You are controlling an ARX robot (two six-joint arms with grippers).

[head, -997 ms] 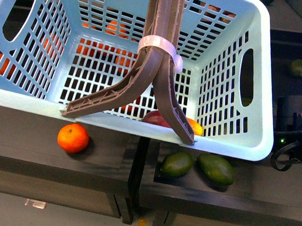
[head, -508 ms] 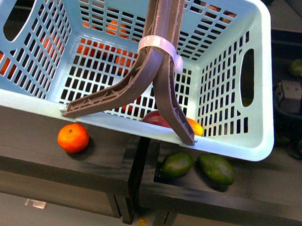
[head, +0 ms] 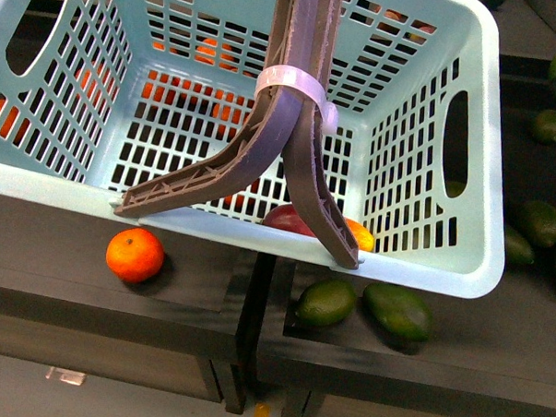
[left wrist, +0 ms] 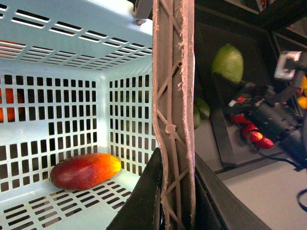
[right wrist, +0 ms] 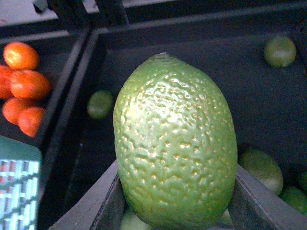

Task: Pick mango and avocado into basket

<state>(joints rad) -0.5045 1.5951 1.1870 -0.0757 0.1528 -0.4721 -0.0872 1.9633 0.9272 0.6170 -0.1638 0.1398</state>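
The pale teal basket [head: 484, 134] hangs tilted over the dark shelves, filling most of the front view. My left gripper [left wrist: 175, 191] is shut on its two brown handles [head: 295, 126], which a white tie binds together. The mango [left wrist: 85, 170], dark red fading to orange, lies on the basket floor near a corner; in the front view only its top [head: 287, 216] shows above the near rim. My right gripper [right wrist: 175, 201] is shut on the avocado [right wrist: 175, 143], a bumpy green fruit held upright above a dark bin. In the left wrist view this avocado [left wrist: 228, 63] hangs outside the basket, beyond its wall.
A tangerine [head: 135, 255] and two green avocados [head: 326, 303] [head: 398, 312] lie on the front shelf under the basket. More green fruits [head: 540, 223] sit in the right bin. Tangerines [right wrist: 26, 84] fill the neighbouring bin, and others show through the lattice [head: 206, 53].
The right arm has risen from the right bin and left the front view's right edge, uncovering green fruits there. The basket and the left gripper have stayed still.
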